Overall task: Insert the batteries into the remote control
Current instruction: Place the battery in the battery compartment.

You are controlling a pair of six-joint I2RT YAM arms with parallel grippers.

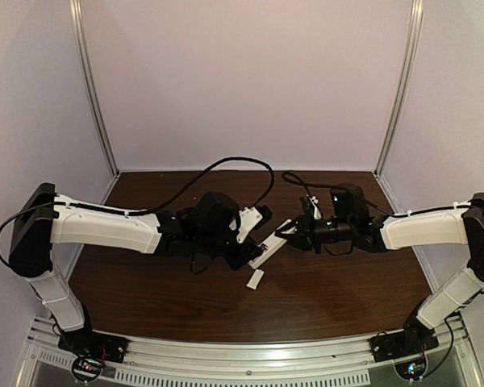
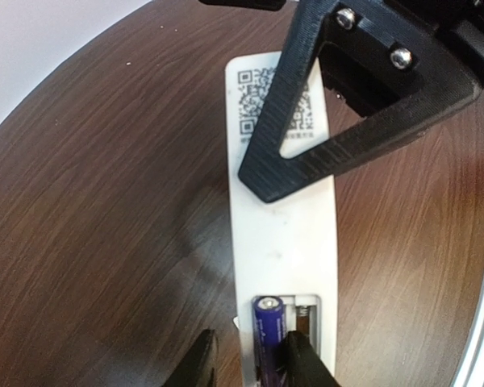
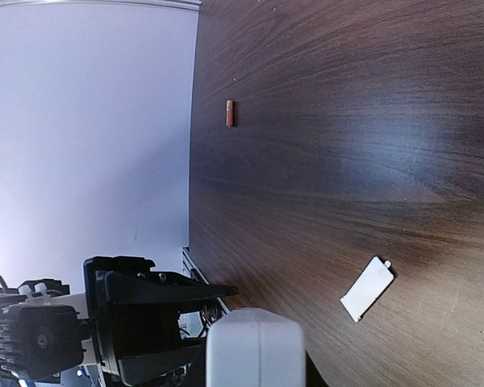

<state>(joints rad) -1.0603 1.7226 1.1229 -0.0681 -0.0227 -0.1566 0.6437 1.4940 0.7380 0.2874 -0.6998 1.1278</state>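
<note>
The white remote control (image 2: 286, 242) lies back-up, QR label at its far end, battery bay open at the near end. The bluish-purple battery (image 2: 269, 339) sits in the bay's left slot; the right slot shows only its spring. My left gripper (image 2: 250, 364) is open, its fingers straddling the battery and the remote's left edge. My right gripper (image 1: 285, 234) is shut on the remote's far end (image 3: 254, 347); one of its black fingers (image 2: 306, 153) crosses the label. The orange-red battery (image 3: 231, 114) lies alone on the table, far from both grippers.
The small flat white cover piece (image 3: 368, 289) lies on the brown table (image 1: 161, 282), just in front of the remote in the top view (image 1: 255, 279). Pale walls enclose the table on three sides. Black cables trail behind the wrists.
</note>
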